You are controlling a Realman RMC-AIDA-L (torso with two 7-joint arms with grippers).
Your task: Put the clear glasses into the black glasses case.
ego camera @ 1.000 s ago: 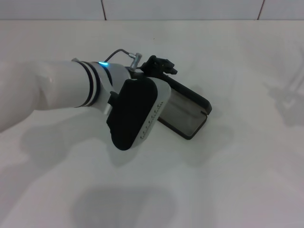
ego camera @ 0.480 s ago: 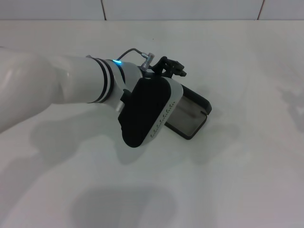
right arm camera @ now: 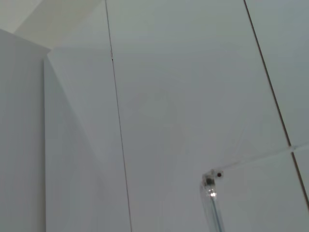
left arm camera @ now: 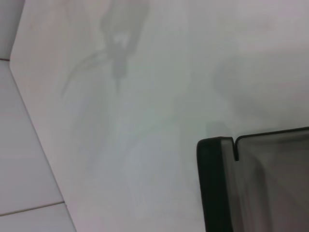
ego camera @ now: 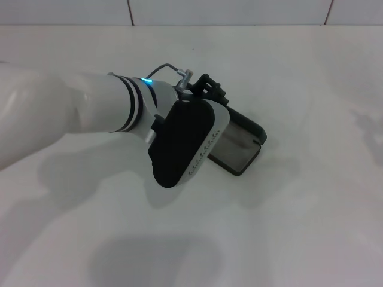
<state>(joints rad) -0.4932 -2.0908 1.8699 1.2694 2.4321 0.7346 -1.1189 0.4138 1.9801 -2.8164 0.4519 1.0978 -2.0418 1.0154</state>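
Left pincer (ego camera: pixel 210 88) hung at the 11 o'clock end of the open black glasses case (ego camera: pixel 256 130), probably to steady it, but I couldn't tell how open it was. The clear glasses (right arm camera: pixel 212 203) only showed in the right wrist view against the wall, so I'd guess they were held up off the surface (ego camera: pixel 299 227), ready to drop in.

Bright, even light; soft shadows on the table (ego camera: pixel 311 239); wrist views hazy.
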